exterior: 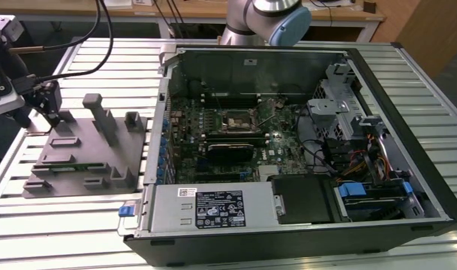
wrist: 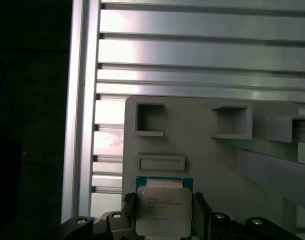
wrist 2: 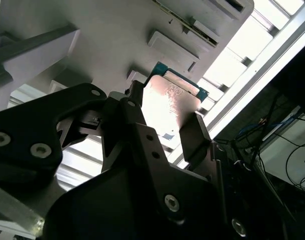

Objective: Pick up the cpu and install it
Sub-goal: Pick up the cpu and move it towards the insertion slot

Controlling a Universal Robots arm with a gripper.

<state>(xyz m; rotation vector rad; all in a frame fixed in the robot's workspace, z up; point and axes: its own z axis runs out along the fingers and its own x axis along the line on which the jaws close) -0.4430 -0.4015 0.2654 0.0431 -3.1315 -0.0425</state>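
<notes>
Where the grey plastic block point(exterior: 86, 152) reaches its far corner near the edge of the slatted metal table point(exterior: 63, 225), on the exterior view's left, the gripper point(exterior: 54, 112) hangs over it. In both wrist views its 2 fingers point(wrist: 130, 202) are closed to the width of the cpu point(wrist: 164, 210) and press its opposite edges. The cpu sits over that corner, silvery top showing; I cannot tell whether it rests on the block. The open computer case point(exterior: 288, 73) lies beside the block.

Wrist point(exterior: 3, 79) at the exterior view's left, gripper point(exterior: 54, 119) pointing down, fingers point(wrist: 129, 207) clamped on the cpu point(wrist: 163, 212)
</notes>
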